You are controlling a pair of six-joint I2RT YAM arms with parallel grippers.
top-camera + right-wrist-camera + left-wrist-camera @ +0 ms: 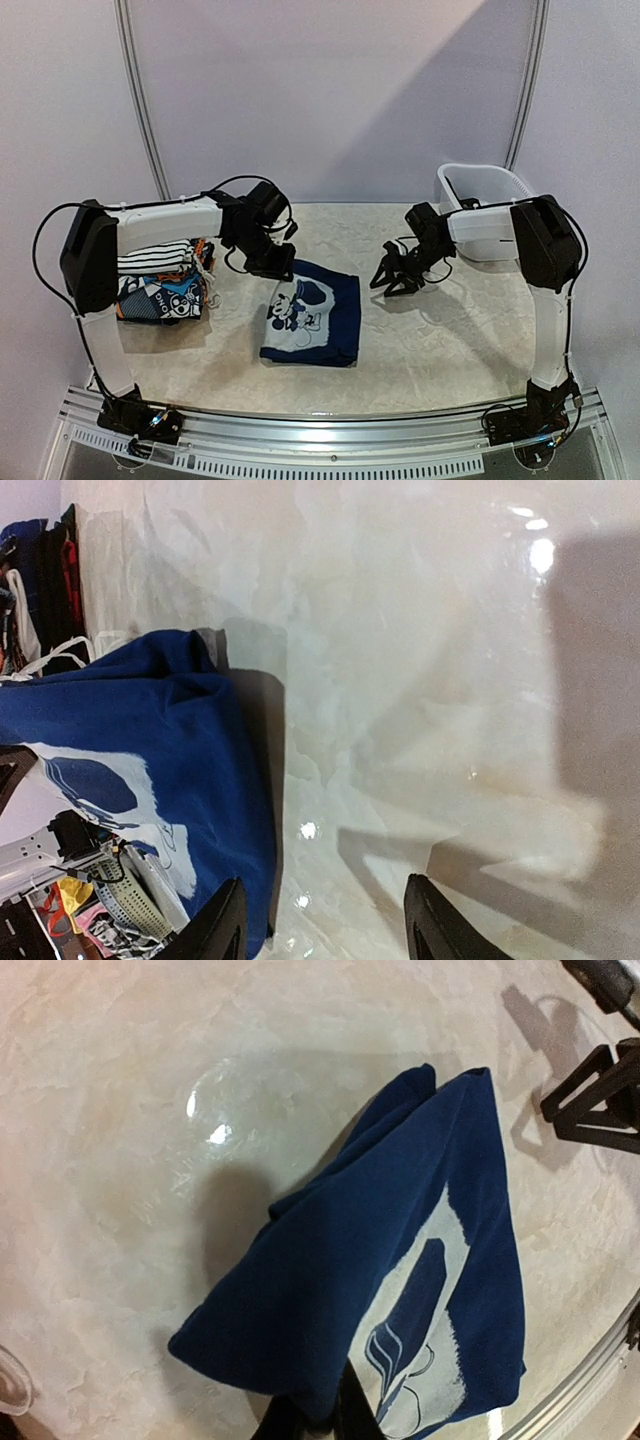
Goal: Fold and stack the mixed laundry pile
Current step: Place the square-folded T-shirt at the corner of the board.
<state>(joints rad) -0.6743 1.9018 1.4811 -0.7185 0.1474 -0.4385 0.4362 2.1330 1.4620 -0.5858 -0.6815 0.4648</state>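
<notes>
1. Top: navy garment lies folded, centre of table; stack of other pieces at left.
2. L wrist: left gripper pinched shut on navy garment's edge; moving it to stack prob. remains.
3. R wrist: right gripper jaws wide, empty, beside navy garment.

The navy blue cloth garment with the white cartoon print in front of you looks soft and matt. The marble-patterned table is smooth and glossy, catching glare. The white tub at far right is plastic.
</notes>
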